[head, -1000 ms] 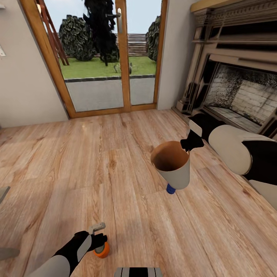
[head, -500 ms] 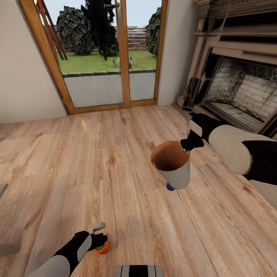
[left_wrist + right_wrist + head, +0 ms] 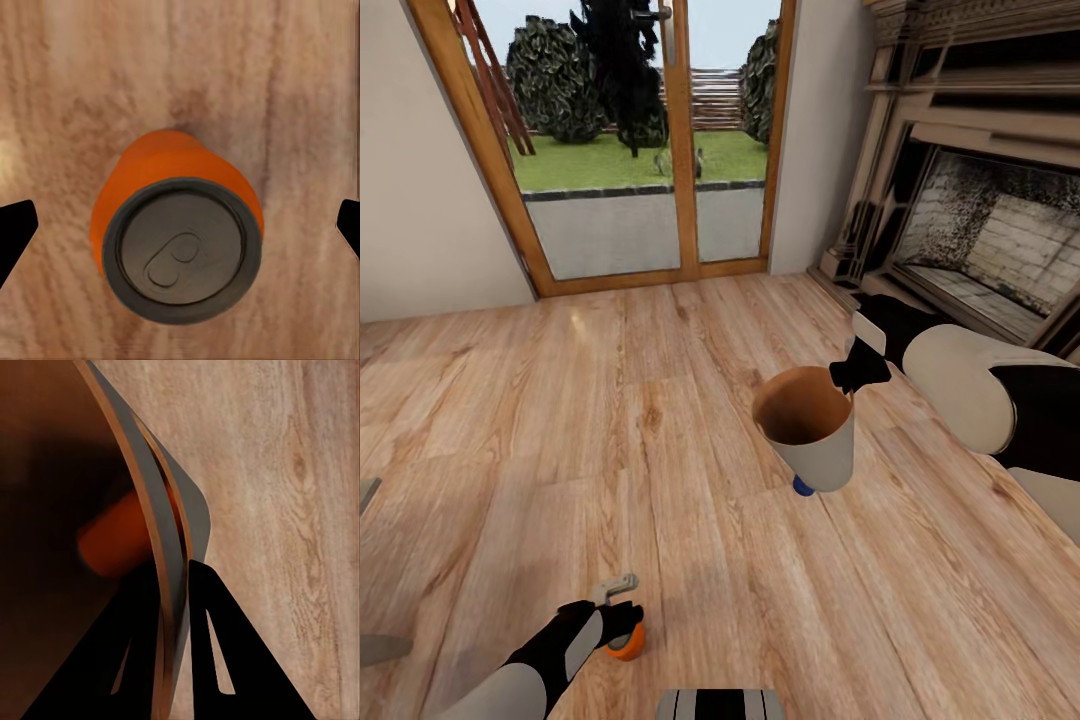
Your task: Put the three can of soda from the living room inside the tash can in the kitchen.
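An orange can of soda stands upright on the wood floor, with its grey top facing the left wrist camera. My left gripper is open above it, one fingertip on each side and both well clear of the can. In the head view that can sits just under the left gripper. My right gripper is shut on the rim of the tash can and holds it tilted above the floor. Another orange can lies blurred inside the bin. A blue can peeks out below the bin.
Wood-framed glass doors stand ahead and a dark ornate fireplace is at the right. Open wood floor lies between them. A grey edge shows at the far left.
The camera shifted slightly a second ago. My left gripper has sunk a little toward the orange can. The right arm and the bin are unchanged.
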You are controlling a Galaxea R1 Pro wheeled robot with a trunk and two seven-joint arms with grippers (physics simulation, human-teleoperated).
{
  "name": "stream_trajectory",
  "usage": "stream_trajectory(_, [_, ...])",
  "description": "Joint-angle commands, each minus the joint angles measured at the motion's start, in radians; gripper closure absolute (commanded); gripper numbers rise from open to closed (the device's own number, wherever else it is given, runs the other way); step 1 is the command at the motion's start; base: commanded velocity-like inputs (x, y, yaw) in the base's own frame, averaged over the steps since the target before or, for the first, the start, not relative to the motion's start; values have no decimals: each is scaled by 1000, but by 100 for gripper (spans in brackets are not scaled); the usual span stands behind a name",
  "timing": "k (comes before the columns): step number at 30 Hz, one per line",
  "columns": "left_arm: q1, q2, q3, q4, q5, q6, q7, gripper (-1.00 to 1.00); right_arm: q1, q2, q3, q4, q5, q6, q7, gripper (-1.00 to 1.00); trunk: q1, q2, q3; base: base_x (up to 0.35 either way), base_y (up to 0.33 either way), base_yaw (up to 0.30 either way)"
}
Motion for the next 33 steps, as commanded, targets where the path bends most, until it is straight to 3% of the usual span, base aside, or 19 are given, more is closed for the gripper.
stream_trajectory(1, [0,0,0,0,0,-4,-3,-100,0,0,-4,0,-7,0,2,100,0,0,0,0,0,0])
stream_trajectory(6, [0,0,-1,0,0,-19,-28,-100,0,1,-4,0,-7,0,2,100,2,-1,-15,0,0,0])
stream_trajectory(19, [0,2,-1,0,1,-25,-38,-100,1,1,-5,0,-6,0,2,100,2,-1,-15,0,0,0])
stream_trajectory(25, [0,2,-1,0,1,-26,-38,-100,1,1,-5,0,-5,0,2,100,4,-2,-39,0,0,0])
stream_trajectory(33, [0,2,0,-1,3,-26,-38,-100,1,-1,-7,0,-5,0,2,100,4,-2,-39,0,0,0])
